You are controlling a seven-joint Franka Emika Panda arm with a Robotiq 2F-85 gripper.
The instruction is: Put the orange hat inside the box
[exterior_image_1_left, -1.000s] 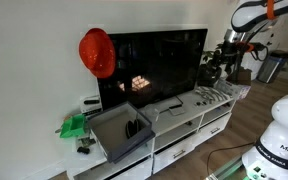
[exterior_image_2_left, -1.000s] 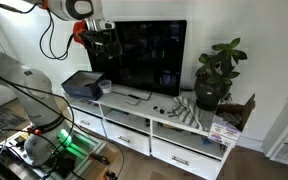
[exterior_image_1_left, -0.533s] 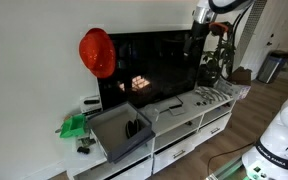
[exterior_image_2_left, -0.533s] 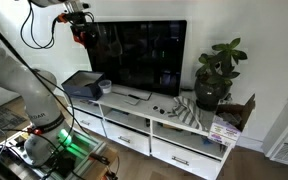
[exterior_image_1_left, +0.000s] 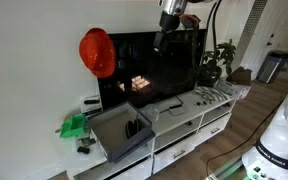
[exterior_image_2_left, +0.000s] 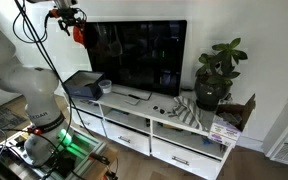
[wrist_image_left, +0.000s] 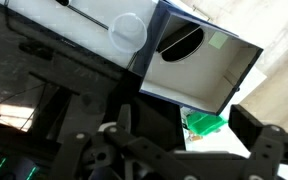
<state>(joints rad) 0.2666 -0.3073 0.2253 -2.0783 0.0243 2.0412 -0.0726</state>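
Orange hat (exterior_image_1_left: 97, 52) high on the wall at the TV's (exterior_image_1_left: 154, 70) upper corner; pincer (exterior_image_1_left: 163, 40) open, empty, off to one side of it.
Exterior view: pincer hangs from the arm in front of the TV's upper part, well apart from the hat, roughly level with it; grey box (exterior_image_1_left: 129, 145) sits far below the hat on the end of the white tabletop (exterior_image_1_left: 199, 108), green object (exterior_image_1_left: 74, 126) just beside it. Exterior view: hat (exterior_image_2_left: 80, 34) peeks out at the TV's top corner, pincer (exterior_image_2_left: 68, 17) just above it in the picture, contact cannot be told; box (exterior_image_2_left: 84, 85) low on the tabletop beneath them. Wrist view: fingers spread wide with nothing between them; box (wrist_image_left: 209, 75) seen from above, dark oval item inside, green object (wrist_image_left: 204, 122) next to its edge.
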